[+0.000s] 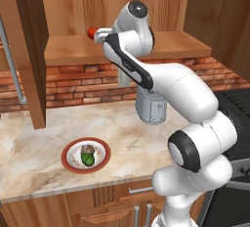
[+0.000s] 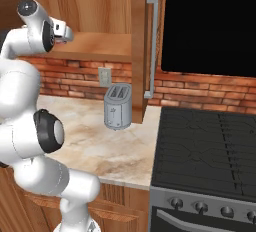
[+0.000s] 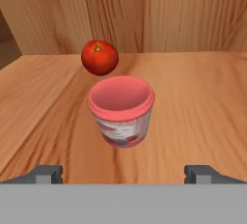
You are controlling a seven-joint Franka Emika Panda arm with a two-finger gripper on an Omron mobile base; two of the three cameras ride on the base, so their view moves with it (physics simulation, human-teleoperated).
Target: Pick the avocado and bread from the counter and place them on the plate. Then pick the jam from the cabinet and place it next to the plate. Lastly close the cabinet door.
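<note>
On the wooden cabinet shelf (image 3: 202, 97) stands the jam (image 3: 121, 112), a squat pinkish-red jar with a white band. My gripper (image 3: 125, 175) faces it from a short way off, open, with the jar centred between the spread fingertips (image 3: 48, 174) and nothing touching it. Down on the counter (image 1: 29, 157), the red-rimmed plate (image 1: 68, 162) carries the dark-green avocado (image 1: 88, 160) and the brown bread (image 1: 88, 149). The cabinet door (image 1: 29, 50) on the left stands open, and so does the right one (image 2: 140, 51). My arm reaches up from the base to the shelf (image 1: 68, 50).
A red round fruit (image 3: 99, 57) sits just behind the jam, near the cabinet's back wall. A silver toaster (image 1: 150, 106) stands on the counter below the shelf. A black stove (image 2: 210, 146) lies to the right. Brick wall runs behind the counter.
</note>
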